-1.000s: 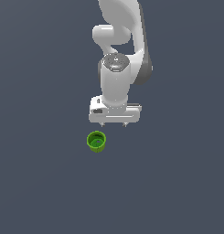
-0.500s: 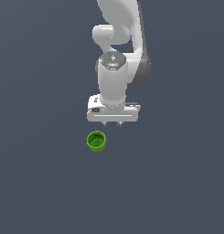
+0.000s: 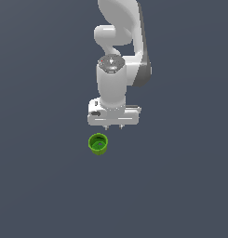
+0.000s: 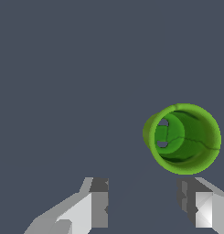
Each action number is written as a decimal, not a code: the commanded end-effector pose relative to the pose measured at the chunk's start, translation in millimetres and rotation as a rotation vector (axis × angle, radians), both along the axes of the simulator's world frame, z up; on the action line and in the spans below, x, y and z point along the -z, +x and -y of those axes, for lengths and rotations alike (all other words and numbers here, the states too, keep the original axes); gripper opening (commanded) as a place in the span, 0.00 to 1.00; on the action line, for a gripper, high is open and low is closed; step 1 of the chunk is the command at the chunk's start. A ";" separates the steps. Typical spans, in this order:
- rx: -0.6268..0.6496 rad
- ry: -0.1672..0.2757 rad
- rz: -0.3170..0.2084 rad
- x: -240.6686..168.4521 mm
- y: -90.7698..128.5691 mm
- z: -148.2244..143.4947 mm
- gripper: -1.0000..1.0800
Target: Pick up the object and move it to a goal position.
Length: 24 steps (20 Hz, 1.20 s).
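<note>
**Closing in on the cup, fingers spread**

Sliding toward the exterior view's left since the earlier frames, the arm is closing on the green cup (image 3: 98,144), which is sitting upright on the dark floor (image 3: 36,186) in the same spot. I am keeping the gripper (image 3: 113,126) released, its fingers (image 4: 98,203) spread apart and holding nothing, hovering near the cup and not yet over it. My worry: in the wrist view the cup is lying off-centre, nearer one finger, so descending now could be clipping the thick rim and tipping it. Nothing else is standing around it; no goal marker is showing
</note>
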<state>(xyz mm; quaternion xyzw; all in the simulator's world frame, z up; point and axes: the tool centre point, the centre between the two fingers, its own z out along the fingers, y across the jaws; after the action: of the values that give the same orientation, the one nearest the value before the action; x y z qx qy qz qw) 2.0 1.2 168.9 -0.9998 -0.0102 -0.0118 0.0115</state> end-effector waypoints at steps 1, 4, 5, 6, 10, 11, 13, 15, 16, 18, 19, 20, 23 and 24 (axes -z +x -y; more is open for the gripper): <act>-0.010 0.013 0.011 4.0 1.2 2.5 0.62; -0.027 0.034 0.031 10.2 3.3 6.4 0.62; -0.034 0.041 0.039 12.5 4.1 8.0 0.62; -0.040 0.050 0.048 15.0 4.9 9.8 0.62; -0.069 0.084 0.092 25.7 8.5 18.9 0.62; -0.076 0.092 0.105 28.5 9.4 21.7 0.62; -0.089 0.108 0.133 34.0 11.1 27.7 0.62; -0.102 0.121 0.162 39.0 12.5 34.1 0.62; -0.107 0.127 0.177 41.4 13.2 37.4 0.62; -0.117 0.136 0.206 45.8 14.3 44.5 0.62; -0.122 0.140 0.222 47.9 14.7 48.1 0.62; -0.126 0.143 0.237 49.9 15.1 51.9 0.62; -0.136 0.148 0.283 55.2 15.7 63.7 0.62; -0.139 0.149 0.298 56.8 15.8 67.9 0.62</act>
<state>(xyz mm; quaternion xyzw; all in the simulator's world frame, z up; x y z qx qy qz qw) 17.6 -60.3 114.6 -0.9823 -0.0776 -0.1479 0.0843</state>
